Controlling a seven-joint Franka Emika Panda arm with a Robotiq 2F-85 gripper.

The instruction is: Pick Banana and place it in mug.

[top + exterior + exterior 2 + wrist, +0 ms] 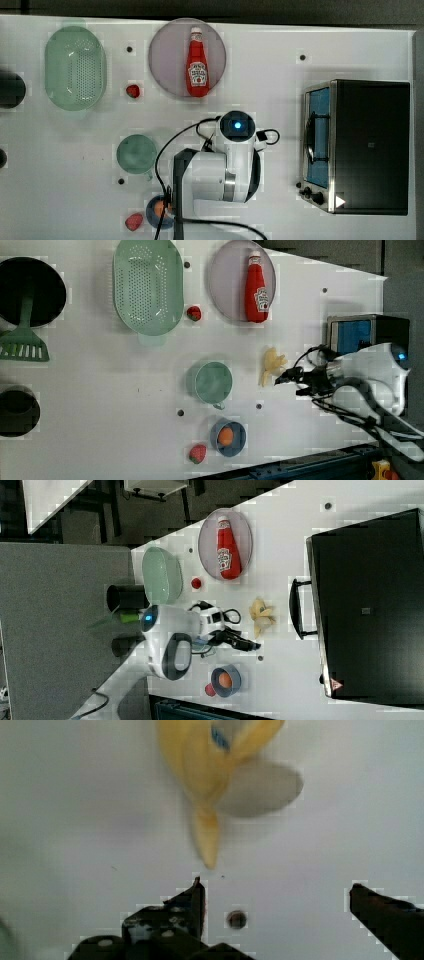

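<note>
Banana [270,365] lies right of mug [213,382], apart. Gripper [280,379] sits just right of banana's lower end.

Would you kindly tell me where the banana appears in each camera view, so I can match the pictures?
Top view: hidden beneath the arm.
Left view: banana right of the mug, below the ketchup bottle.
Right view: banana below and right of the ketchup bottle, left of the oven handle.
Wrist view: banana on the white tabletop.
Shared landmark: the ketchup bottle, in the three off-arm views.
</note>
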